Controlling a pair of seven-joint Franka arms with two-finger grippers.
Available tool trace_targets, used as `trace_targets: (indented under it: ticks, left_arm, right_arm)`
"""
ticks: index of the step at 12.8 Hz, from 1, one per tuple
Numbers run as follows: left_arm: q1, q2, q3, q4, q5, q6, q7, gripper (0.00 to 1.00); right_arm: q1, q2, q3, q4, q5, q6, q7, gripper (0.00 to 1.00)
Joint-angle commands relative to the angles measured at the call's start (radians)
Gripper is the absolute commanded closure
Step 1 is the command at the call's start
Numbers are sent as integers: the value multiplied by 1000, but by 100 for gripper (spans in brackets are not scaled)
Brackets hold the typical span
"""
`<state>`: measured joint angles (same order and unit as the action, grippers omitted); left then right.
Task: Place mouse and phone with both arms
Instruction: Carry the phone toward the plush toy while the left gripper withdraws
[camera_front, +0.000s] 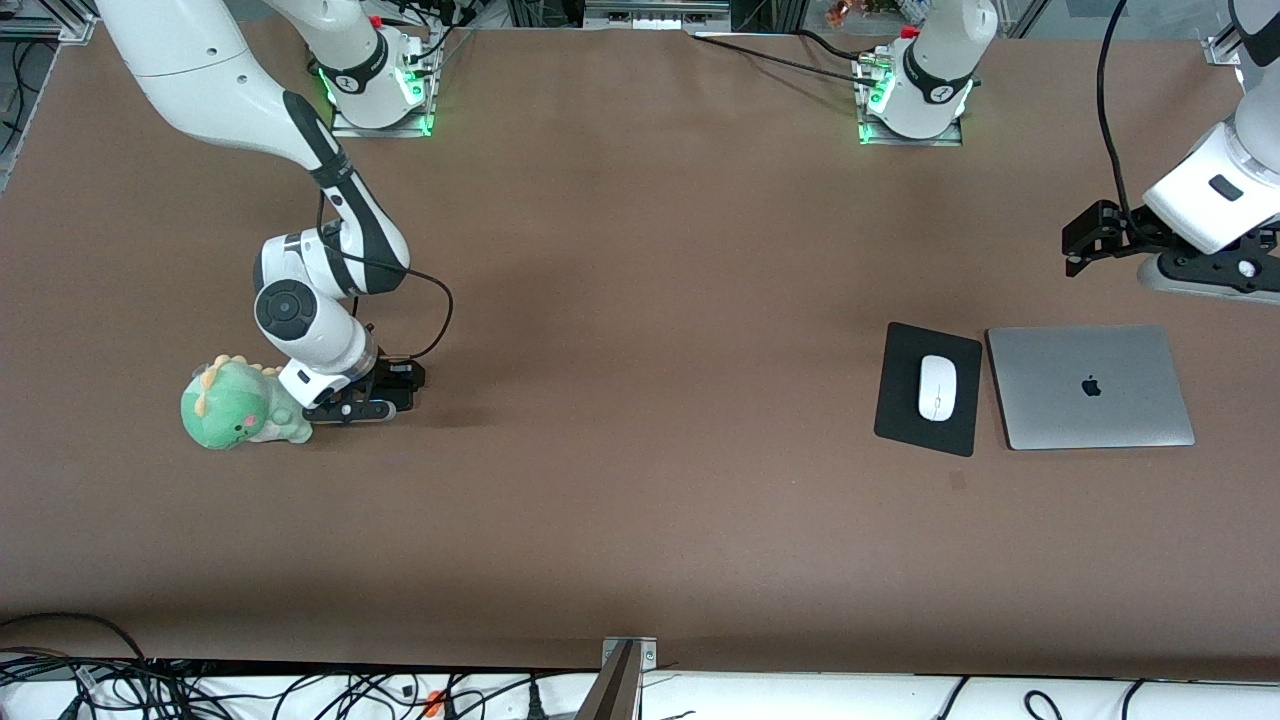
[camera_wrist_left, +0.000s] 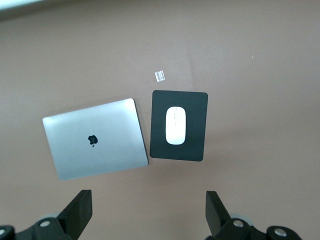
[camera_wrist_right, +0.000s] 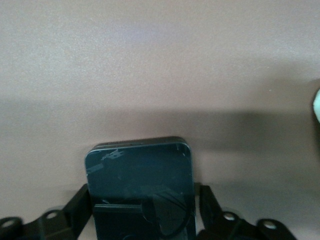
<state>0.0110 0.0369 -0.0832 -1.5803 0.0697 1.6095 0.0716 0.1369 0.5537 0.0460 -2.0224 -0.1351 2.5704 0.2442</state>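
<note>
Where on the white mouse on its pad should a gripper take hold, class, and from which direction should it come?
Grip the mouse across its narrow width, on the two long curved sides near the middle, coming straight down from above. It lies flat on the mouse pad, so only its sides offer purchase. The left gripper, open above, already has its fingers lined up to straddle that width.

The white mouse (camera_wrist_left: 175, 125) lies on the black mouse pad (camera_wrist_left: 196, 127), just beside the closed laptop (camera_wrist_left: 95, 145). The left gripper (camera_wrist_left: 148, 210) hangs above them with its fingers wide apart.

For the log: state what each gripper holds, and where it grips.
Right gripper is letting go of the phone, its fingers opening at the long side edges. Left gripper is open, holding nothing.
</note>
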Motion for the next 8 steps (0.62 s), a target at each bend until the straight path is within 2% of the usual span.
trace_targets:
  ticks: [1, 4, 6, 8]
  left_arm:
    - [-26, -45, 59, -58, -106, 37, -13, 0]
    - [-26, -31, 51, -26, -102, -8, -12, 0]
    - [-25, -26, 51, -18, -87, -3, -10, 0]
    - [-25, -25, 45, -9, -35, 0, -10, 0]
  right_arm:
    - [-10, -66, 17, -16, 12, -27, 61, 0]
    - [-8, -235, 61, 39, 12, -285, 128, 0]
    - [-10, -329, 61, 109, 28, -482, 119, 0]
    - [-10, -377, 52, 209, 141, -643, 54, 0]
